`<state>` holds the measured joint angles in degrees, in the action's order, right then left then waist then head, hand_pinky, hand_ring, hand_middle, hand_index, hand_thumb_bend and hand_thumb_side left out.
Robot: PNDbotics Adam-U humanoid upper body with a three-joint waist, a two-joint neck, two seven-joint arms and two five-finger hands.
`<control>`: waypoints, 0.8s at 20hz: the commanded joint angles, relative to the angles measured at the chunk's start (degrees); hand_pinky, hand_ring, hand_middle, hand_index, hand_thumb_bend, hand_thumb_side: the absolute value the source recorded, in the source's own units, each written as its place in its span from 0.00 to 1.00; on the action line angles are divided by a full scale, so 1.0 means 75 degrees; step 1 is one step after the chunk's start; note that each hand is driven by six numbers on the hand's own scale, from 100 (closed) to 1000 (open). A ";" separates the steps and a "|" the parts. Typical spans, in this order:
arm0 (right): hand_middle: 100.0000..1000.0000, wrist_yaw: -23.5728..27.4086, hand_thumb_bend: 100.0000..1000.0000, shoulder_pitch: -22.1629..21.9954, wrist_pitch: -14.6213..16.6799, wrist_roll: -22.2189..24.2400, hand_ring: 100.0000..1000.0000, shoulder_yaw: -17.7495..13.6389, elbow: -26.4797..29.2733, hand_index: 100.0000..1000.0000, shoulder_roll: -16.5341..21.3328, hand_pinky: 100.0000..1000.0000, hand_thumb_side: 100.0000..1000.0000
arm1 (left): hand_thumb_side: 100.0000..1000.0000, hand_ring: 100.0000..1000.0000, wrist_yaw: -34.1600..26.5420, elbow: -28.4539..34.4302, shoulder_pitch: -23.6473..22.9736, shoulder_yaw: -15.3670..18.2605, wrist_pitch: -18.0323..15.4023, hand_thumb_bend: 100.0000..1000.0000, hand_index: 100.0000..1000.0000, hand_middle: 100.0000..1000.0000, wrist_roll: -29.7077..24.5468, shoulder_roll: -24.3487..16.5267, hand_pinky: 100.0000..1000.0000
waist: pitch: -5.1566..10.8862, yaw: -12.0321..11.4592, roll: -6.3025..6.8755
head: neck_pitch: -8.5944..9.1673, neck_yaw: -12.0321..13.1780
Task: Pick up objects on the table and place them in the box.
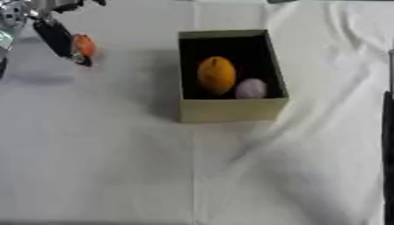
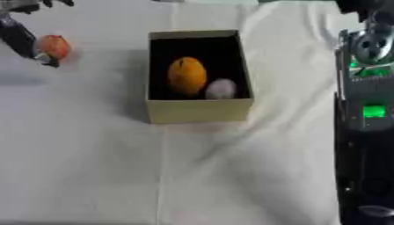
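Note:
An open olive cardboard box (image 1: 231, 110) stands at the middle of the white cloth. Inside it lie a yellow-orange oval fruit (image 1: 216, 74) and a small pale round thing (image 1: 251, 88). At the far left my left hand (image 1: 58, 38) comes in from the upper corner. Its dark fingers are spread open beside a small orange-red object (image 1: 84, 45), to the left of the box and apart from it. A faint shadow (image 1: 38, 79) lies on the cloth below them. My right arm (image 2: 371, 110) runs down the right edge of the right eye view, and I cannot make out its hand.
A white wrinkled cloth (image 1: 115, 167) covers the table, with folds to the right of the box and in front of it. Bare cloth spreads in front of the box and between the box and my left hand.

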<state>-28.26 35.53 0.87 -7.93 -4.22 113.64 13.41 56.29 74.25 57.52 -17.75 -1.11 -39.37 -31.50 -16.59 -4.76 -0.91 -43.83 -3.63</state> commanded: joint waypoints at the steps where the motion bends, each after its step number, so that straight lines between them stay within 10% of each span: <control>1: 0.69 0.0046 0.00 0.0131 0.0007 0.0011 0.79 -0.0014 0.0127 0.78 0.0070 0.83 0.72 | 0.00 0.79 0.0349 -0.0471 0.0251 0.0135 0.0055 0.57 0.90 0.86 0.0274 0.0076 0.56 | 0.0135 0.0023 -0.0001 | -0.0038 0.0024; 16: 0.69 0.0081 0.00 0.0111 -0.0008 0.0004 0.79 -0.0020 0.0127 0.78 0.0078 0.83 0.72 | 0.00 0.77 0.1093 -0.1588 0.0365 0.0526 0.0302 0.44 0.89 0.86 0.0571 0.0242 0.53 | 0.0093 0.0004 -0.0024 | -0.0038 0.0013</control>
<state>-28.08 35.61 0.83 -7.90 -4.22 113.64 13.36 63.92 62.13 58.60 -14.74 0.76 -35.24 -28.75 -16.95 -4.66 -1.19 -43.83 -3.60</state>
